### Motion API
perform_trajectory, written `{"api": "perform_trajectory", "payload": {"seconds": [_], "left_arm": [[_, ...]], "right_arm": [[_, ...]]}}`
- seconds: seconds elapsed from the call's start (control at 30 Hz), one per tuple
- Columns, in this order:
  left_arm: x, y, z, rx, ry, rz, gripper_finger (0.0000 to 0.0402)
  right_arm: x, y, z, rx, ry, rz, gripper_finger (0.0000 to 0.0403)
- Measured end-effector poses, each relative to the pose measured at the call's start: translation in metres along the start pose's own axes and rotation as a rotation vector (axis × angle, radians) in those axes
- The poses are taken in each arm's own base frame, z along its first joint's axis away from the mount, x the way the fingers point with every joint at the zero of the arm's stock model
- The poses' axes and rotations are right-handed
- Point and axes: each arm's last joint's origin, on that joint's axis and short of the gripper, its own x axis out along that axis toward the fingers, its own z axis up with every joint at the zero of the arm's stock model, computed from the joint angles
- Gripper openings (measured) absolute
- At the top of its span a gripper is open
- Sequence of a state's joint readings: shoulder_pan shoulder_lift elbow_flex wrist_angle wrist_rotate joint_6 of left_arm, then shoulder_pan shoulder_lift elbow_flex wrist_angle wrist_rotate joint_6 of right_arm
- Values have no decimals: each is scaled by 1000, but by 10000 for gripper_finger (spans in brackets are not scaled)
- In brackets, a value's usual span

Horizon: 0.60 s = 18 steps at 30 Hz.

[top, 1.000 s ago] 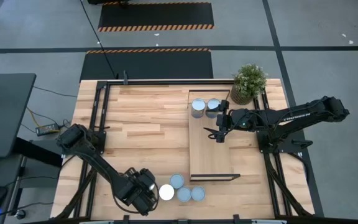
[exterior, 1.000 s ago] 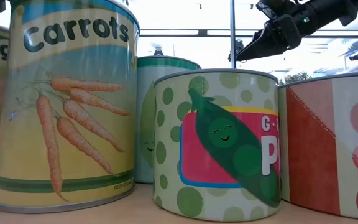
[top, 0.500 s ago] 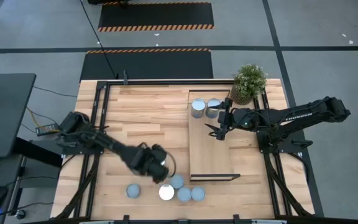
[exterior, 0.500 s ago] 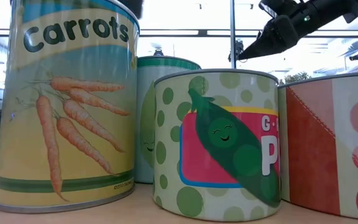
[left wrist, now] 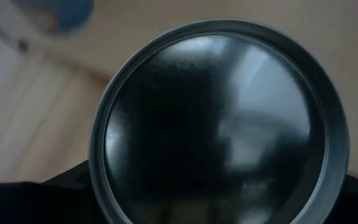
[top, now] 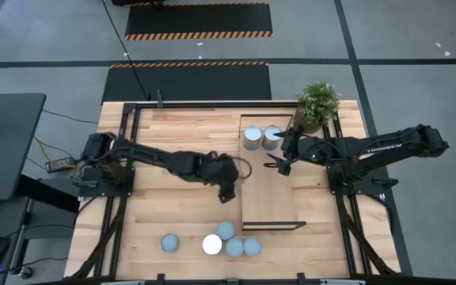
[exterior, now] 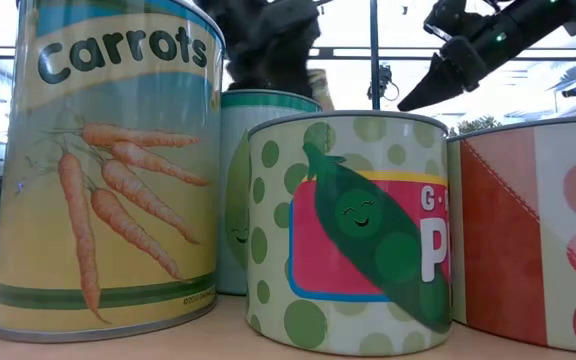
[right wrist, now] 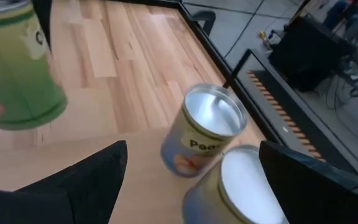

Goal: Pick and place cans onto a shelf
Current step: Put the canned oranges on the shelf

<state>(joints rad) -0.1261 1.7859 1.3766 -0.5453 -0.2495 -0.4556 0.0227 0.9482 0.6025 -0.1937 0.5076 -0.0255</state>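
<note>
1. Nearest the front edge of the counter [top: 180, 150], five cans stand on the wood: one alone [top: 169, 242], then a white-topped one [top: 212, 245] in a tight cluster with two more [top: 234, 247], and a fifth [top: 225, 230] just behind them.
2. Mid-counter, the left gripper [top: 226, 184] is clamped on a carried can [left wrist: 219, 124], held above the wood just beside the shelf's [top: 271, 198] left edge; the can's round end fills the left wrist view.
3. The shelf lies lengthwise right of centre, its near end by the can cluster.
4. Farther back, the right gripper [top: 282, 163] hangs over the shelf with fingers [right wrist: 73, 180] spread apart, holding nothing.
5. At the shelf's far end two cans [top: 252, 136] stand upright, touching or nearly so, next to a potted plant [top: 317, 103].
</note>
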Motion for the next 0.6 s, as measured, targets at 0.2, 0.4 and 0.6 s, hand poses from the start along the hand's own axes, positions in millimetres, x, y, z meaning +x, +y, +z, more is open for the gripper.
{"api": "perform_trajectory", "payload": {"seconds": [0.2, 0.4, 0.6], "left_arm": [[5, 19, 25, -27, -131, -66, 309], [21, 32, 32, -43, -135, -95, 309], [36, 32, 30, 11, -106, -165, 309]], "right_arm": [[-11, -7, -1, 49, -6, -25, 373], [-22, -13, 1, 101, -46, -20, 373], [-25, -14, 0, 108, -41, -12, 373]]}}
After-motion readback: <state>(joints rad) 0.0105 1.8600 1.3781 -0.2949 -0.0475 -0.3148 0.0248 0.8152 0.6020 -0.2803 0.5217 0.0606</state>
